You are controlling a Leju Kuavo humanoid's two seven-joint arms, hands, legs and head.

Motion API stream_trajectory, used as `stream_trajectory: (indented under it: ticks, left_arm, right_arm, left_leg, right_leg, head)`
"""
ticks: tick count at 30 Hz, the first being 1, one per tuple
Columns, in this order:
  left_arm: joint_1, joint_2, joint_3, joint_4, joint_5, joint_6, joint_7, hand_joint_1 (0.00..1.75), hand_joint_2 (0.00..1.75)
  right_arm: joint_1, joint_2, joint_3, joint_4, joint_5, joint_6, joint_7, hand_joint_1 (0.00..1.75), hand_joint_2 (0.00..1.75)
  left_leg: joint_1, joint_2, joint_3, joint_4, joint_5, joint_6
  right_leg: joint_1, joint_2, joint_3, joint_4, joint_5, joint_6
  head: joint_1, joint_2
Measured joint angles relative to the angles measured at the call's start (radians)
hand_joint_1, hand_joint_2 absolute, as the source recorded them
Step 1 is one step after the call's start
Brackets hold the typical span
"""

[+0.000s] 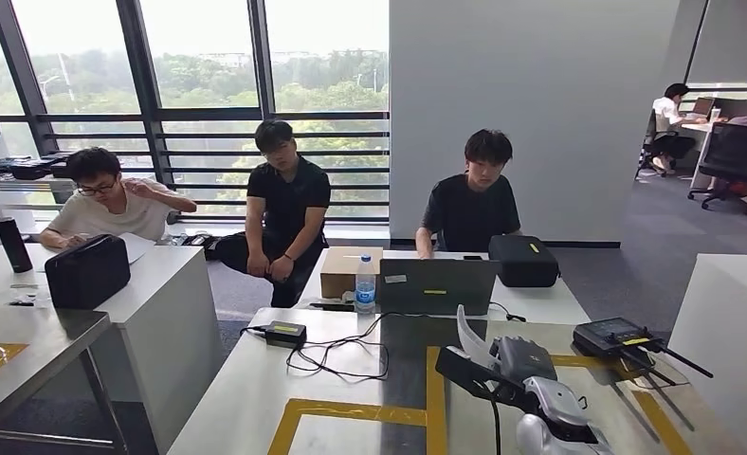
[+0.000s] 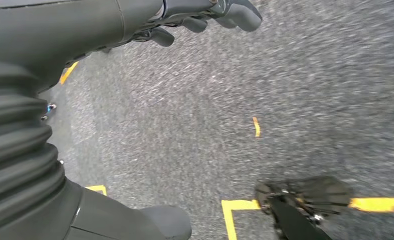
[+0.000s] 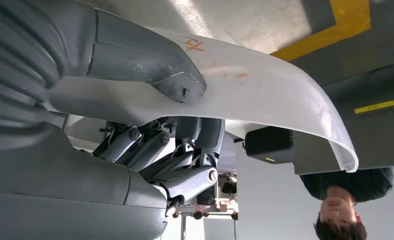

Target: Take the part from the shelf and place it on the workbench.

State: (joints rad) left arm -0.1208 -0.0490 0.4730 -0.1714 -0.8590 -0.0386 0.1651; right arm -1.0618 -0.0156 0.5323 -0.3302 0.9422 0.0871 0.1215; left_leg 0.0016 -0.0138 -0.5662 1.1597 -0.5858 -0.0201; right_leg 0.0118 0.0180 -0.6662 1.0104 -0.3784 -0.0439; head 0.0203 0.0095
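The part (image 1: 471, 334) is a white curved plastic strip, and my right hand (image 1: 526, 379) holds it just above the workbench (image 1: 256, 398), over the area marked with yellow tape. In the right wrist view the part (image 3: 265, 95) arcs across the frame, with the thumb (image 3: 150, 65) pressed on one face and the darker fingers (image 3: 185, 165) wrapped under the other. My left hand (image 2: 205, 20) hangs beside my body over grey carpet, fingers loosely apart with nothing in them.
Further back on the workbench are a laptop (image 1: 436, 284), a water bottle (image 1: 366, 284), a cardboard box (image 1: 349, 272), a black case (image 1: 523, 261), a power adapter (image 1: 284, 332) with cables and a radio controller (image 1: 621, 336). Three people sit behind it. A second table (image 1: 28, 341) stands at the left.
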Motion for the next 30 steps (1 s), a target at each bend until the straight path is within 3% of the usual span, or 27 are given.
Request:
stream_trajectory:
  ticks: [2, 3, 4, 5, 7, 9, 11, 12, 15, 16, 21, 26, 28, 30]
  left_arm:
    - [-0.002, 0.001, 0.000, 0.000, 0.000, -0.004, 0.000, 0.00, 1.75]
    - [0.000, 0.003, 0.000, 0.000, 0.000, -0.006, 0.000, 0.00, 1.75]
    - [0.002, 0.005, 0.000, 0.000, -0.001, -0.007, 0.001, 0.00, 1.75]
    - [0.005, 0.007, 0.000, 0.001, -0.001, -0.007, 0.003, 0.00, 1.75]
    - [0.011, 0.012, 0.000, 0.001, -0.003, -0.003, 0.009, 0.00, 0.87]
    - [0.013, 0.014, 0.000, 0.002, -0.003, 0.009, 0.013, 0.00, 0.00]
    - [0.015, 0.014, 0.000, 0.002, -0.003, 0.022, 0.016, 0.00, 0.00]
    - [0.015, 0.014, 0.001, 0.002, -0.003, 0.025, 0.018, 0.00, 0.00]
    - [0.012, 0.012, 0.006, 0.002, -0.003, 0.031, 0.028, 0.00, 0.00]
    - [0.010, 0.012, 0.008, 0.002, -0.003, 0.033, 0.030, 0.00, 0.00]
    - [0.010, 0.009, 0.015, 0.002, -0.002, 0.033, 0.029, 0.00, 0.00]
    - [0.020, 0.004, 0.025, 0.002, 0.000, 0.033, 0.024, 0.00, 0.00]
    - [0.024, -0.001, 0.027, 0.002, 0.001, 0.034, 0.023, 0.00, 0.00]
    - [0.028, -0.003, 0.029, 0.002, 0.001, 0.034, 0.023, 0.00, 0.00]
  right_arm:
    - [0.001, 0.000, -0.001, 0.011, 0.000, 0.003, 0.008, 0.87, 0.87]
    - [0.004, -0.001, -0.001, 0.016, 0.000, 0.005, 0.014, 0.44, 0.44]
    - [0.007, -0.002, -0.001, 0.021, 0.000, 0.007, 0.019, 0.00, 0.00]
    - [0.010, -0.004, -0.002, 0.026, 0.000, 0.007, 0.022, 0.00, 0.00]
    - [0.012, -0.008, -0.005, 0.033, 0.000, 0.003, 0.024, 0.00, 0.00]
    - [0.009, -0.013, -0.010, 0.038, 0.000, -0.002, 0.022, 0.00, 0.00]
    - [0.005, -0.019, -0.019, 0.043, -0.001, -0.011, 0.011, 0.00, 0.00]
    - [0.002, -0.022, -0.023, 0.045, -0.003, -0.019, 0.001, 0.00, 0.00]
    - [-0.017, -0.025, -0.036, 0.042, -0.016, -0.071, -0.054, 0.00, 0.00]
    - [-0.026, -0.025, -0.044, 0.037, -0.023, -0.100, -0.077, 0.00, 0.00]
    - [-0.058, -0.020, -0.101, -0.052, -0.057, -0.245, -0.197, 0.00, 0.00]
    - [-0.019, -0.024, -0.150, -0.279, -0.072, -0.280, -0.223, 0.00, 0.00]
    - [0.012, -0.034, -0.165, -0.380, -0.076, -0.280, -0.221, 0.00, 0.00]
    - [0.042, -0.048, -0.178, -0.469, -0.077, -0.279, -0.217, 0.00, 0.00]
  left_leg:
    - [0.002, 0.004, -0.076, 0.119, -0.056, -0.007]
    - [0.003, 0.004, -0.106, 0.156, -0.069, -0.009]
    - [0.003, 0.005, -0.121, 0.160, -0.061, -0.010]
    - [0.004, 0.005, -0.119, 0.128, -0.030, -0.011]
    - [0.004, 0.005, -0.078, -0.002, 0.064, -0.011]
    - [0.001, 0.005, -0.046, -0.101, 0.106, -0.002]
    - [-0.002, 0.004, -0.038, -0.122, 0.108, 0.014]
    - [-0.002, 0.005, -0.035, -0.121, 0.116, 0.018]
    - [-0.002, 0.002, -0.036, -0.125, 0.124, 0.021]
    - [-0.004, 0.002, -0.036, -0.125, 0.124, 0.024]
    - [-0.012, 0.001, -0.039, -0.124, 0.126, 0.038]
    - [-0.015, 0.002, -0.040, -0.122, 0.132, 0.051]
    - [-0.008, 0.005, -0.042, -0.129, 0.142, 0.059]
    - [-0.003, 0.009, -0.048, -0.133, 0.150, 0.064]
  right_leg:
    - [-0.001, 0.000, 0.006, 0.000, -0.009, -0.004]
    - [-0.001, 0.001, 0.009, 0.001, -0.014, -0.003]
    - [-0.001, 0.002, 0.013, 0.002, -0.018, -0.003]
    - [-0.001, 0.003, 0.017, 0.003, -0.022, -0.001]
    - [-0.003, 0.004, 0.026, 0.008, -0.031, 0.006]
    - [-0.002, 0.004, 0.027, 0.013, -0.037, 0.015]
    - [-0.001, 0.004, 0.025, 0.014, -0.038, 0.024]
    - [0.000, 0.004, 0.025, 0.013, -0.037, 0.022]
    - [0.003, 0.004, 0.028, 0.008, -0.033, 0.000]
    - [0.002, 0.003, 0.029, 0.006, -0.031, 0.001]
    - [-0.005, 0.002, 0.031, -0.003, -0.026, 0.031]
    - [-0.011, 0.003, 0.032, -0.005, -0.019, 0.056]
    - [-0.010, 0.002, 0.023, 0.018, -0.043, 0.062]
    - [-0.012, -0.003, -0.013, 0.116, -0.118, 0.068]
  head:
    - [-0.001, 0.000]
    - [-0.001, 0.000]
    - [-0.001, 0.000]
    - [-0.002, 0.000]
    - [-0.002, 0.000]
    - [-0.002, 0.000]
    - [-0.002, 0.000]
    - [-0.001, 0.000]
    - [0.001, 0.000]
    - [0.002, 0.000]
    - [0.002, 0.000]
    - [0.002, 0.000]
    - [0.003, 0.000]
    - [0.005, 0.000]
